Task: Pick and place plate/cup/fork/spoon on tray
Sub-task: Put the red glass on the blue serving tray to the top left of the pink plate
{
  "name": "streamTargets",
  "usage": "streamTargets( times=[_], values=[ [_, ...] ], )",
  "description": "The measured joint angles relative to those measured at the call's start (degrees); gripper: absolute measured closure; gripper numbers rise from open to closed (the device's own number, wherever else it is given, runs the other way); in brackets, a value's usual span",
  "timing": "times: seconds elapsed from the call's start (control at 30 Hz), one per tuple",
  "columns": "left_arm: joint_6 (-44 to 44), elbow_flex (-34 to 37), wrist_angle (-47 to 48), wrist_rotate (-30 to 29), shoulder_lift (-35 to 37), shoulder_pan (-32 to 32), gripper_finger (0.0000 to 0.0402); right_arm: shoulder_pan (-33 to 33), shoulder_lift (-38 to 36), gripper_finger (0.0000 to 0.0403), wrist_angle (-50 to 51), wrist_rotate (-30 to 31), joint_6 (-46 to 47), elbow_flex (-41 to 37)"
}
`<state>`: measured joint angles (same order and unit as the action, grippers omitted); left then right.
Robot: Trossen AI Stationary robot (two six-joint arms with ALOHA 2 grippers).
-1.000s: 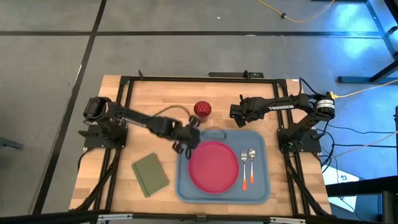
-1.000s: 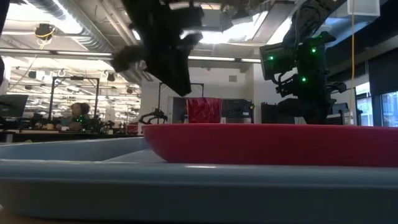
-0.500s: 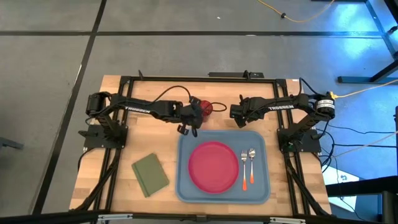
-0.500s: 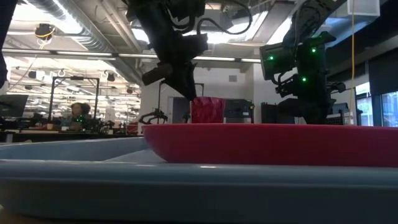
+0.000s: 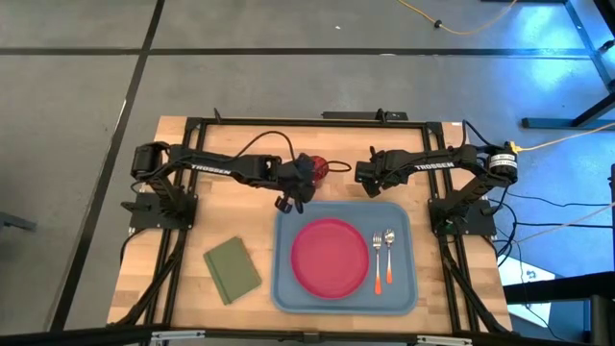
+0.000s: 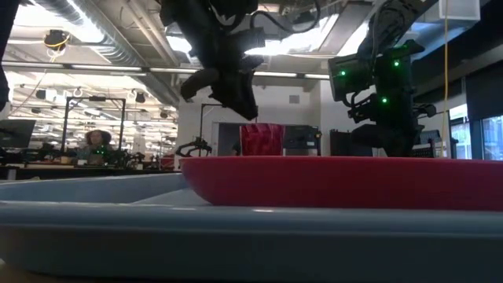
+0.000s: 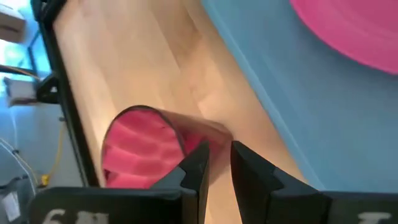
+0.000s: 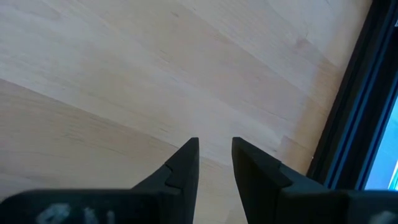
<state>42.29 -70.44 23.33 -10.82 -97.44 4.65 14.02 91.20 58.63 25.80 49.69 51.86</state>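
The dark-red cup stands upright on its base on the wood table, just beyond the far left corner of the light-blue tray. It also shows in the low view and the left wrist view. The pink plate lies flat in the tray, with the fork and spoon side by side to its right. My left gripper is part open, slanting down right beside the cup. My right gripper is part open and hovers over bare wood right of the cup. My left gripper comes at the cup slanting down from the table's left. One finger stands by the cup, at or just above the height of its rim. Whether it touches the cup, I cannot tell. The cup stands on the table.
An olive-green square lies on the table left of the tray. A black frame runs along the table's far and side edges. Bare wood lies between the cup and my right gripper.
My left gripper has gone from the plate's far left edge over the tray toward the table's far edge, up to the cup, turning as it went. The plate has stayed flat in the tray.
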Motion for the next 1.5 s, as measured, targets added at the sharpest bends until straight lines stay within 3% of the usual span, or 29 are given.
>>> streamTargets(
  times=[0.43,0.57,0.8,1.0,1.5],
  values=[
    [1.85,0.02,-3.23,-3.97,-0.46,0.19,0.0344,0.0,0.0,0.0302,-0.17,0.02,-0.36,0.0],
    [1.56,0.02,-2.59,0.04,-0.46,1.07,0.0344,-0.02,0.0,0.0302,-0.17,0.02,-0.43,0.0],
    [1.35,0.02,-2.56,0.61,-0.46,3.17,0.0344,-0.01,0.0,0.0302,-0.15,0.02,-0.42,0.0],
    [-1.48,0.02,-1.53,6.62,-0.46,4.96,0.0344,-0.01,0.0,0.0302,-0.13,0.02,-0.44,0.0],
    [-1.65,0.09,0.68,8.62,-0.46,6.12,0.0344,0.0,0.0,0.0302,-0.13,0.02,-0.45,0.0]
  ],
)
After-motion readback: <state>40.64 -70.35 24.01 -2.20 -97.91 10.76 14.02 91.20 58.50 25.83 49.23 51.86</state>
